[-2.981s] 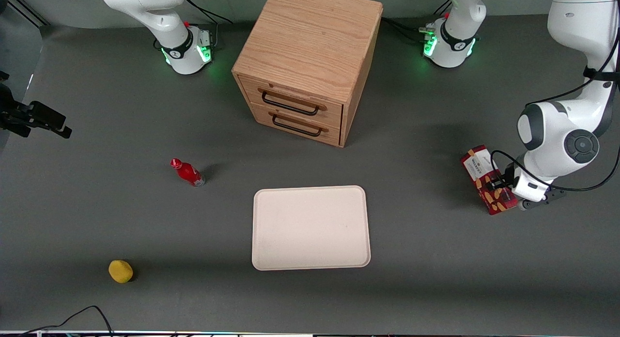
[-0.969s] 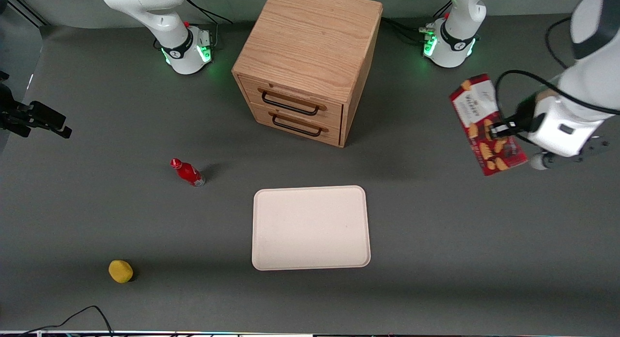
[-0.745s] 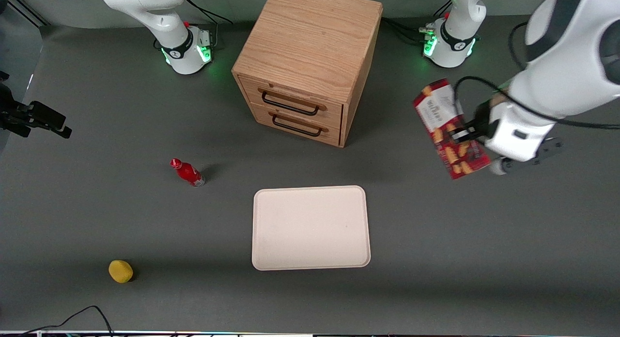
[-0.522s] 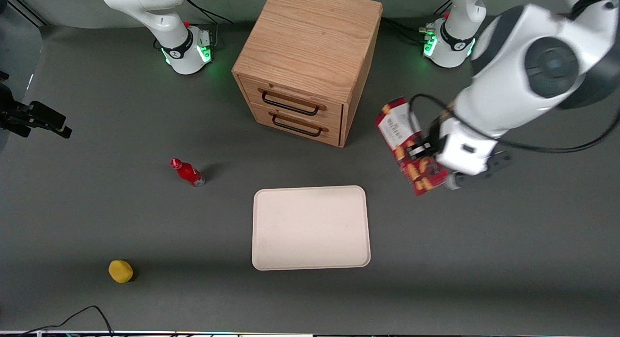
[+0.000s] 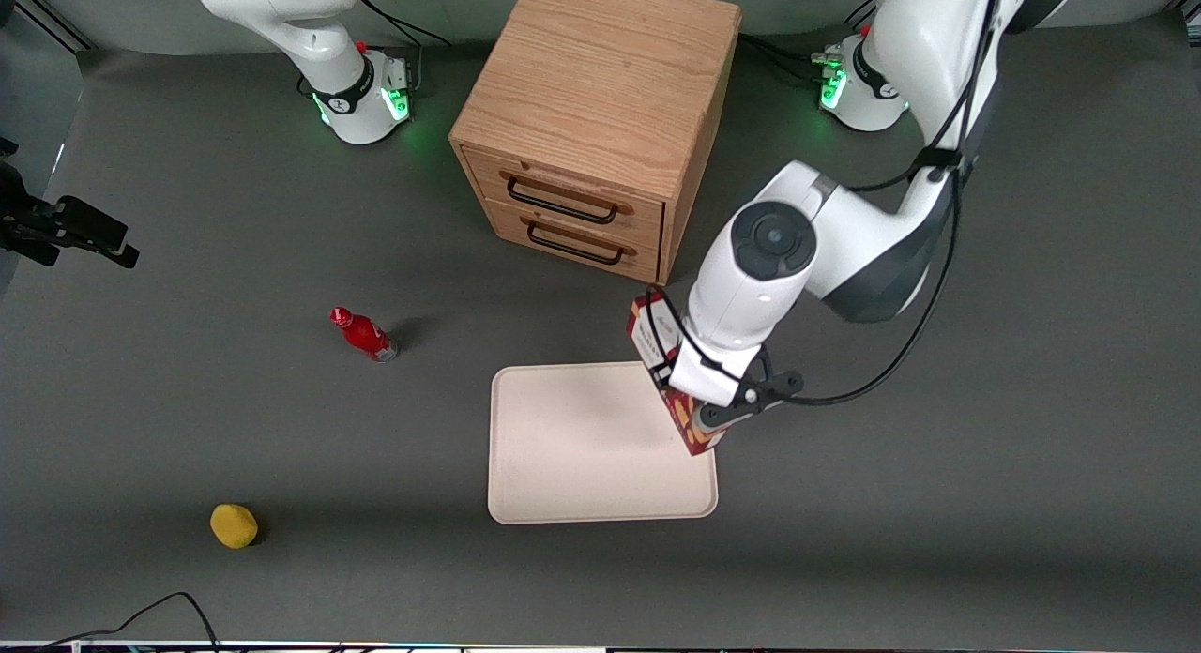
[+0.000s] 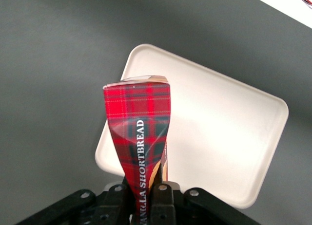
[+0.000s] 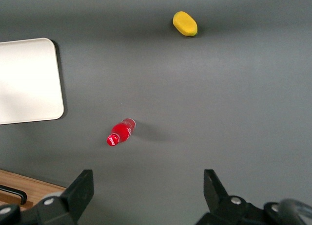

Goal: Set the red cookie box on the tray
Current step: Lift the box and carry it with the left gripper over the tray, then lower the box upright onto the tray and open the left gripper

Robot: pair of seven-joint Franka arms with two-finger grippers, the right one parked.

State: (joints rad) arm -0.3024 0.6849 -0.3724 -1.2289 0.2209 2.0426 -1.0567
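The red cookie box (image 5: 654, 331) hangs in my left gripper (image 5: 692, 397), held on edge above the cream tray (image 5: 563, 447), over the tray's side toward the working arm's end. In the left wrist view the gripper (image 6: 146, 198) is shut on the tartan box (image 6: 139, 122), one black finger (image 6: 163, 198) on each flat side. The box's free end points out sideways over the tray (image 6: 219, 122) and stays clear of it. The arm's wrist hides the middle of the box in the front view.
A wooden two-drawer cabinet (image 5: 600, 118) stands farther from the front camera than the tray. A small red bottle (image 5: 364, 335) and a yellow object (image 5: 234, 525) lie toward the parked arm's end, and both also show in the right wrist view: bottle (image 7: 120, 132), yellow object (image 7: 185, 23).
My gripper lifted the box off the table at the working arm's end and carried it across to above the tray's edge, coming lower over the last half second.
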